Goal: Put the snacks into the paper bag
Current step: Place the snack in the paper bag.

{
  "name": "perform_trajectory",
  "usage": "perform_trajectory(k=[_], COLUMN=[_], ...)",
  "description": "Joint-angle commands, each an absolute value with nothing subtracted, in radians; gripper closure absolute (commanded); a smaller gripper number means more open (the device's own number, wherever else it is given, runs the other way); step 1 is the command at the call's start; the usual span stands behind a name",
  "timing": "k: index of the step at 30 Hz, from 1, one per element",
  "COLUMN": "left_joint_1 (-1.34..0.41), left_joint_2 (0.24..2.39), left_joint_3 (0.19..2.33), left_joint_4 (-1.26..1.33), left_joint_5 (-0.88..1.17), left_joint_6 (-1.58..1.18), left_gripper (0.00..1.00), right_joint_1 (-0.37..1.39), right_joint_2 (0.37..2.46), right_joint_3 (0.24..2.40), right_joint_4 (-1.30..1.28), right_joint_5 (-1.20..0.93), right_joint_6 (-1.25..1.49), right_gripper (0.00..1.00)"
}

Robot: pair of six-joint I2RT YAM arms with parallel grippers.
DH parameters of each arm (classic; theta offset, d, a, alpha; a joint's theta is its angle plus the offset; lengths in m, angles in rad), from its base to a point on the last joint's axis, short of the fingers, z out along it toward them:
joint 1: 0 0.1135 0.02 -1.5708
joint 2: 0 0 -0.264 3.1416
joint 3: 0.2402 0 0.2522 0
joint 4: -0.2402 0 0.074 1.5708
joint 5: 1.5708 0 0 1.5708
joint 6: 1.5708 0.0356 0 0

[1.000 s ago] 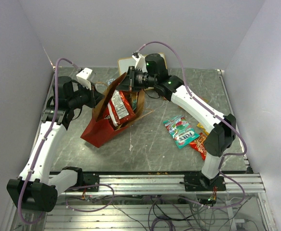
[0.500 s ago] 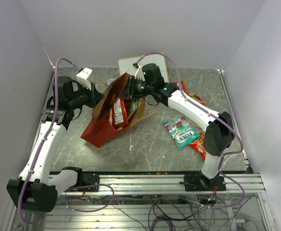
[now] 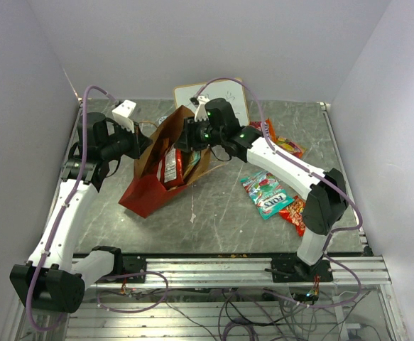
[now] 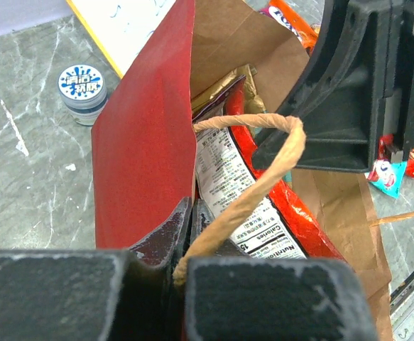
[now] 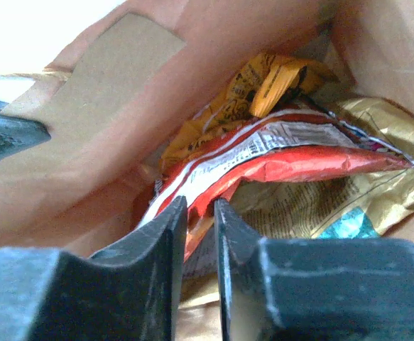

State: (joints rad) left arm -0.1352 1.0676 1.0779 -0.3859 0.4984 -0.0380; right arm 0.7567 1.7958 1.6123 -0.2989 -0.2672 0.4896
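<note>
Paper bag: a large paper carrier bag [image 3: 147, 193], red outside and brown kraft inside, leans tilted on the grey marbled table [image 3: 221, 213], its mouth gaping toward the far side. A twisted paper handle [image 4: 253, 195] loops over the mouth.
Left gripper: the left gripper [image 4: 187, 238] is pinched tight on the near-left rim of the paper bag, and the handle's end runs down between its fingers.
Right gripper: the right gripper [image 5: 196, 227] is inside the mouth of the paper bag. Its jaws are almost together, closing on the edge of the long red chip bag [image 5: 292, 163].
Snacks inside: a crumpled yellow-orange packet [image 5: 263, 89] lies deeper in the paper bag than the red chip bag, with a gold packet [image 5: 380, 188] beside them.
Snacks outside: a teal foil packet [image 3: 265, 192] and a red-orange packet [image 3: 294, 214] lie well right of the paper bag. The orange packets [image 3: 283, 144] lie to the right of its mouth.
Change: one second earlier the red chip bag stood higher out of the mouth. It now sits lower, and the right gripper has reached further in. The left gripper keeps the same rim.
Writing: the chip bag's white panel shows "Nutrition" and "Calories". The teal packet's label seems to read "FOX". A small round blue-and-white tin [image 4: 82, 85], left of the paper bag, carries print too small to read.
Background: a white board with a yellow edge [image 3: 228, 92] lies behind the paper bag.
</note>
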Motion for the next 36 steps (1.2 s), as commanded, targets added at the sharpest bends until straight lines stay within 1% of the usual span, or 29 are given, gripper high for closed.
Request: perform_trajectory(k=[1,3,6,11,14,20,23,27,29,31,36], left_joint_1=[-0.141,-0.141,-0.142,-0.142,-0.142,-0.142,-0.141,-0.141,-0.142,-0.141,-0.14], left_joint_2=[1.057,1.061,1.065,1.068,1.068,1.063,1.063,1.067,1.067,1.065,1.06], left_joint_3=[1.114,1.117,1.117,1.119,1.118,1.113,1.111,1.116,1.122,1.129,1.13], left_joint_4=[-0.349,-0.349,-0.346,-0.341,-0.339,-0.341,-0.339,-0.344,-0.351,-0.361,-0.375], left_joint_5=[0.49,0.493,0.495,0.497,0.494,0.492,0.491,0.487,0.478,0.466,0.447], left_joint_6=[-0.028,-0.029,-0.031,-0.031,-0.026,-0.019,-0.015,-0.011,-0.015,-0.024,-0.024], left_gripper=[0.93,0.93,0.93,0.93,0.93,0.93,0.93,0.93,0.93,0.93,0.93], right_joint_1=[0.785,0.793,0.799,0.799,0.798,0.798,0.796,0.792,0.773,0.729,0.517], right_joint_2=[1.782,1.788,1.795,1.8,1.786,1.719,1.683,1.634,1.599,1.56,1.475], right_joint_3=[1.58,1.572,1.567,1.585,1.636,1.732,1.763,1.794,1.783,1.763,1.656], right_joint_4=[-0.305,-0.301,-0.3,-0.314,-0.33,-0.377,-0.408,-0.447,-0.45,-0.455,-0.452], right_joint_5=[-0.247,-0.253,-0.247,-0.254,-0.274,-0.312,-0.326,-0.333,-0.313,-0.313,-0.356], right_joint_6=[0.438,0.434,0.431,0.401,0.346,0.178,0.094,-0.007,-0.043,-0.072,-0.073], right_gripper=[0.85,0.9,0.94,0.93,0.84,0.55,0.46,0.25,0.21,0.19,0.18])
